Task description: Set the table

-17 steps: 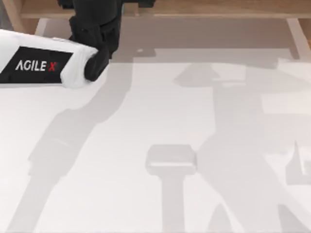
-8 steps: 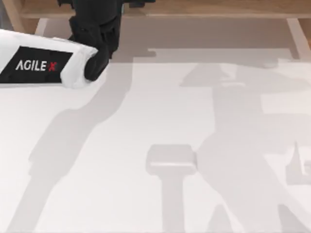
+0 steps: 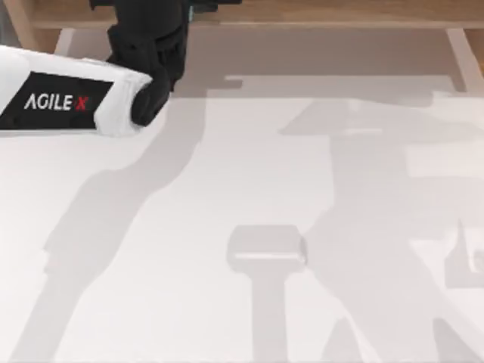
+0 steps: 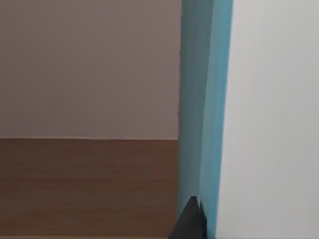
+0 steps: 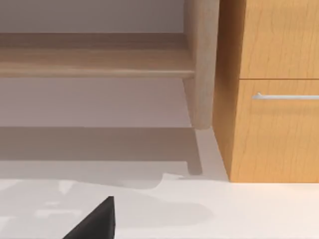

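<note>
At far left the left arm is seen unmoved over the last second, reaching into the wooden shelf; only shadows have shifted on the bare worktop; finger state cannot be told.

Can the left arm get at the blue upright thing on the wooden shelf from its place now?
Probably yes. The left arm reaches from the table's left side into the wooden shelf, and the blue panel stands right before its wrist camera, with nothing between.
</note>
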`<state>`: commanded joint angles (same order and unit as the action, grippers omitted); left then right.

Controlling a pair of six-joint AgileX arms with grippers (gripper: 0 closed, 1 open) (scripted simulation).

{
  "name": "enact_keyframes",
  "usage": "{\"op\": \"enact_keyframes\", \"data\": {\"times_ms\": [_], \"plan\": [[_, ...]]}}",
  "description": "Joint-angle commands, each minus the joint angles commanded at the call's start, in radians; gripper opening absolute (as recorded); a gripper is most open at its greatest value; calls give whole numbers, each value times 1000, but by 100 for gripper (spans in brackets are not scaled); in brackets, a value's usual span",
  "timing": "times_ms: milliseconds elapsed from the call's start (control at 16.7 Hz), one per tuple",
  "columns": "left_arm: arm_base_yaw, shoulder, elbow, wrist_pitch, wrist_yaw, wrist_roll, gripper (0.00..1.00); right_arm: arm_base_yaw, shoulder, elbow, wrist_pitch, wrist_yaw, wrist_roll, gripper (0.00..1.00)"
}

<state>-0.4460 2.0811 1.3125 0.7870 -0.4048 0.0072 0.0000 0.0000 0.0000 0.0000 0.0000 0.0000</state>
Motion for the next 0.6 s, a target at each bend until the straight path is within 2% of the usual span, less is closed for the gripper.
{"op": "enact_keyframes", "data": {"times_ms": [600], "plan": [[-12, -36, -35, 2, -9, 3, 0, 0, 0, 0, 0, 0, 0, 100]]}}
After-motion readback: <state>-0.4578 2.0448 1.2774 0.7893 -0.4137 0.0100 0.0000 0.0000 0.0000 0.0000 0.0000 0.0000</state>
